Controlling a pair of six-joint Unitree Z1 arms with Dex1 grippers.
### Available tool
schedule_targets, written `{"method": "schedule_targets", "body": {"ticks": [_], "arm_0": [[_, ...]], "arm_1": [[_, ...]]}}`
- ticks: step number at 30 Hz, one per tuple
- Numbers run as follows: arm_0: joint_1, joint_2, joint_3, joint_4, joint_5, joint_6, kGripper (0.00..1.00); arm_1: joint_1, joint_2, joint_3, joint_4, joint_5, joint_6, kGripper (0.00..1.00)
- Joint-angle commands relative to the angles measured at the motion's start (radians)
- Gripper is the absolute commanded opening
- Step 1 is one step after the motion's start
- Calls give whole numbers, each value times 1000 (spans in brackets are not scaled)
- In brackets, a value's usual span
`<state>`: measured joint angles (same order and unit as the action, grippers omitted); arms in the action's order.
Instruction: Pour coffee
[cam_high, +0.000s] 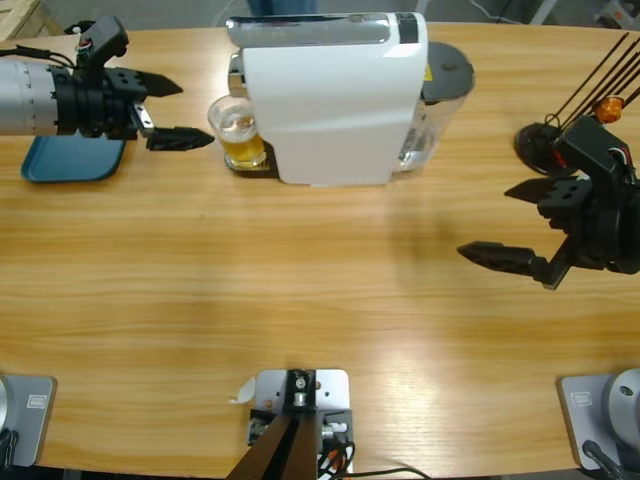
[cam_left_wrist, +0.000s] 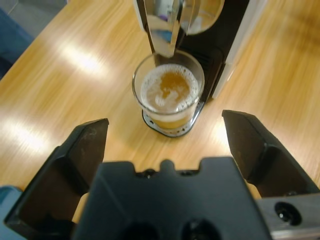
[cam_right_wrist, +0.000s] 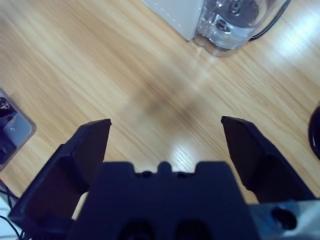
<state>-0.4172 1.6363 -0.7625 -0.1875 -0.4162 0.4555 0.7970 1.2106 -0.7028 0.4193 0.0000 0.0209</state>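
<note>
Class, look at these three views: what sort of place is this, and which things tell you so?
Probably a robot test bench set up as a coffee corner: a wooden table, a white coffee machine with a glass of coffee under its spout, and two robot arms.

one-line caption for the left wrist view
Open left gripper faces a glass of foamy coffee under the machine's spout.
</note>
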Motion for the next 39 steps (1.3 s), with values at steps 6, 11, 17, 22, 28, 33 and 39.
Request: {"method": "schedule_targets", "body": {"ticks": [6,11,17,22,28,33,39], "arm_0": [[8,160,-48,-66,-64,20,1000],[6,196,-72,-66,-83,20,1000],[-7,222,-83,-69,-84,20,1000],[-28,261,-112,-75,-49,17,1000],[-35,278,-120,-73,-41,19,1000],[-37,283,-121,-73,-25,14,541],[-43,281,-120,-66,-28,19,0]], "arm_1": [[8,78,-30,27,38,-30,997],[8,96,-30,22,41,-33,1000],[8,95,-30,19,41,-35,1000],[8,96,-30,19,59,-39,1000],[8,112,-27,6,68,-42,1000],[7,112,-26,5,69,-45,996],[7,113,-23,0,69,-45,996]]}}
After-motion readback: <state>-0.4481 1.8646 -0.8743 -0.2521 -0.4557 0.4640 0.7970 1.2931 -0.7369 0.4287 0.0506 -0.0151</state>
